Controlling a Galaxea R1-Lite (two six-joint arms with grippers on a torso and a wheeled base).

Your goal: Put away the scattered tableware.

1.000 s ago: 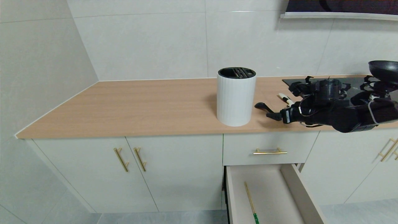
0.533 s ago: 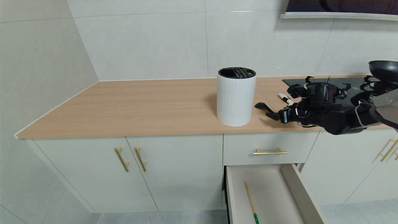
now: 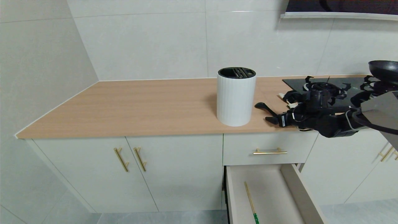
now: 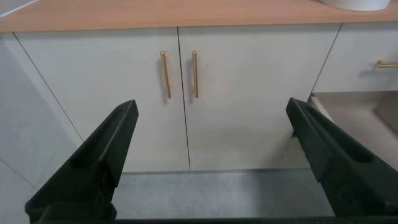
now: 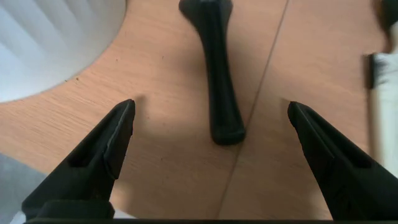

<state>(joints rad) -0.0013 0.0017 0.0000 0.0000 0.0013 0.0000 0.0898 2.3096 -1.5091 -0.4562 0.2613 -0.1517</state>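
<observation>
1. Step in hand: approach to grasp. The right hand (image 5: 210, 107) is spread wide and empty, with one finger on either side of the black utensil (image 5: 216, 74).
2. The utensil lies flat on the surface (image 3: 140, 105), just right of the white holder (image 3: 236, 99). A white-handled piece (image 5: 384, 106) lies farther right.
3. The left hand (image 4: 210, 109) is spread and empty, low and left of the holder.
4. The open drawer (image 3: 292, 183) below the holder contains chopsticks (image 3: 250, 199).
5. Next move, as judged: lower, close across the handle, lift clear.
</observation>
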